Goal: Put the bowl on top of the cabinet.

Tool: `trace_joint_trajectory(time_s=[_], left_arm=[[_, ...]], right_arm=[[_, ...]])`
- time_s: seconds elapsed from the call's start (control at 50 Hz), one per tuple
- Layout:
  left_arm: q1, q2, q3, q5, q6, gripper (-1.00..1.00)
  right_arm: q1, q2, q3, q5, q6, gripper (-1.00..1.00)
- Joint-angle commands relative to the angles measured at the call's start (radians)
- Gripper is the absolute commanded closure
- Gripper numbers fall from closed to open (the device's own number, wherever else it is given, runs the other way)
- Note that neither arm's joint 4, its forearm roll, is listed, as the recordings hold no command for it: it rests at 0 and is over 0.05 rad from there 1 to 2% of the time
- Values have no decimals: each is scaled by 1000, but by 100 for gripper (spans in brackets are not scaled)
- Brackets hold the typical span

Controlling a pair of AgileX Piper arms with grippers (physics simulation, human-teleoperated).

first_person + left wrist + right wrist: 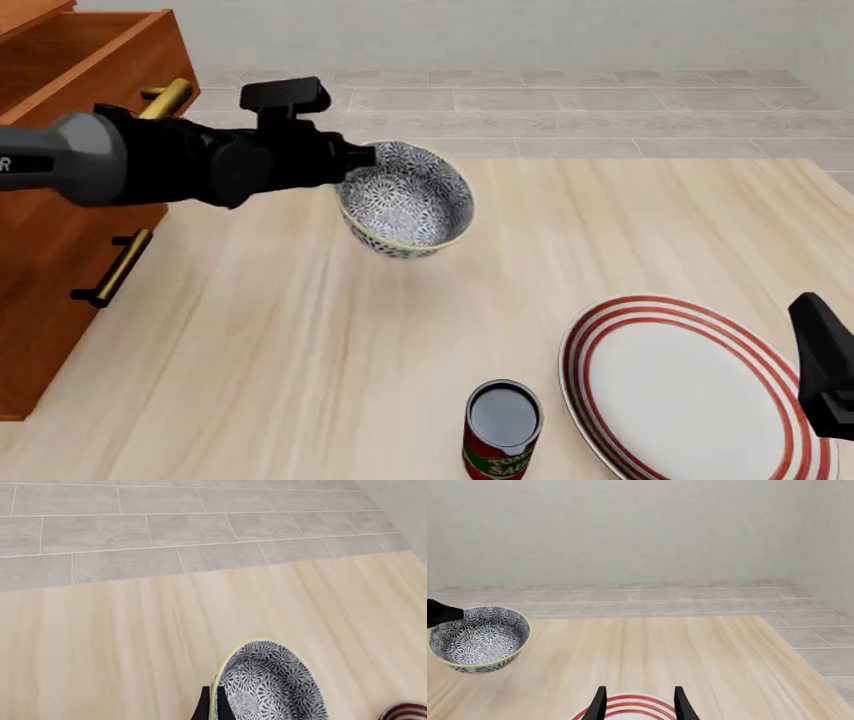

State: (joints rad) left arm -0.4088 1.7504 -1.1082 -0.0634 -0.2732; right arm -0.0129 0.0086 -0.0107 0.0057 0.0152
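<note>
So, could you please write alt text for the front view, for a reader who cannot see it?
The left gripper holds the patterned bowl by its rim, lifted and tilted above the wooden table, beside the reddish-brown cabinet at the left. Nearer the camera are a red-ringed plate and an upright can.

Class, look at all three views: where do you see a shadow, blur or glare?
Front view: a soft shadow lies on the table under the lifted bowl; no glare anywhere. Left wrist view: the left gripper on the bowl rim looks sharp. Right wrist view: even, flat light, the right gripper crisp.
</note>
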Motion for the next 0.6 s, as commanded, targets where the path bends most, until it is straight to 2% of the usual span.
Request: trace_joint_trajectory(time_s=[0.02, 0.04, 0.1, 0.32, 0.6], left_arm=[[9, -97, 13, 41, -35, 100], [6, -123, 18, 50, -68, 100], [7, -149, 22, 57, -70, 100], [-23, -227, 16, 106, -170, 100], [-16, -271, -24, 164, -233, 100]], right_arm=[[0, -2, -5, 5, 3, -100], [-1, -2, -5, 5, 5, -100], [-1, -4, -2, 4, 6, -100], [-3, -5, -7, 6, 12, -100], [-5, -6, -2, 1, 18, -100]])
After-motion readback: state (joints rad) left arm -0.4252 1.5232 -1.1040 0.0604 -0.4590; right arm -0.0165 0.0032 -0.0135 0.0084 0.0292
